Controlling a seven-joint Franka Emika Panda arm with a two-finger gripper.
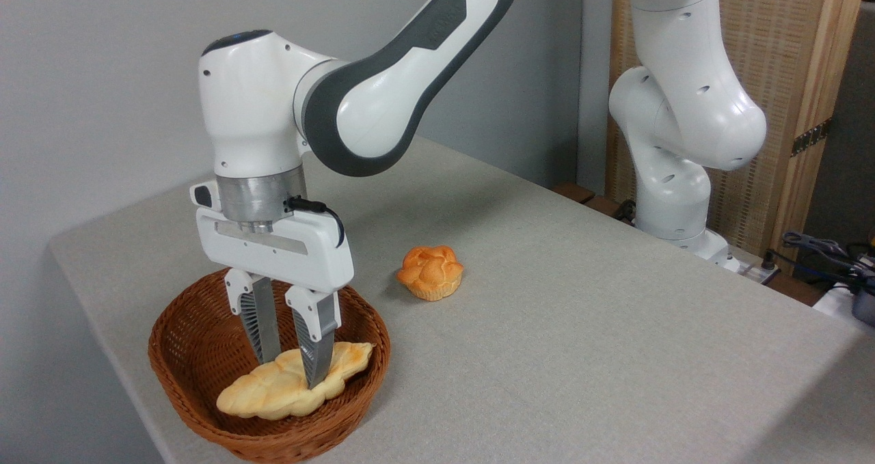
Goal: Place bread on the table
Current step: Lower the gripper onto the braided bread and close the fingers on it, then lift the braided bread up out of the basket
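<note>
Bread (290,385) was lying in the wicker basket (198,355) at the near left of the surface (581,314), long axis running from near-left up to far-right, right tip resting close to the basket rim

Gripper (292,363) was pointed straight down into the basket with the fingers (317,355) straddling the loaf around its middle, slightly toward the right end. One finger was behind the loaf, one in front across it. They looked set against its sides, but I couldn't tell whether they were actually squeezing or just bracketing it. Loaf still sat on the basket floor, not lifted

Handling guess: looked light, soft crust, braided so lumpy, so the pads would bite into a groove rather than slip. Too much squeeze would probably dent it. Long shape means a mid-length grip is right, an end grip would let it droop or pivot. Lift would need to clear the basket rim before moving right

Small orange bun (431,273) sat out on the surface to the far right of the basket, well apart. Plenty of bare surface to the right for the drop
</note>
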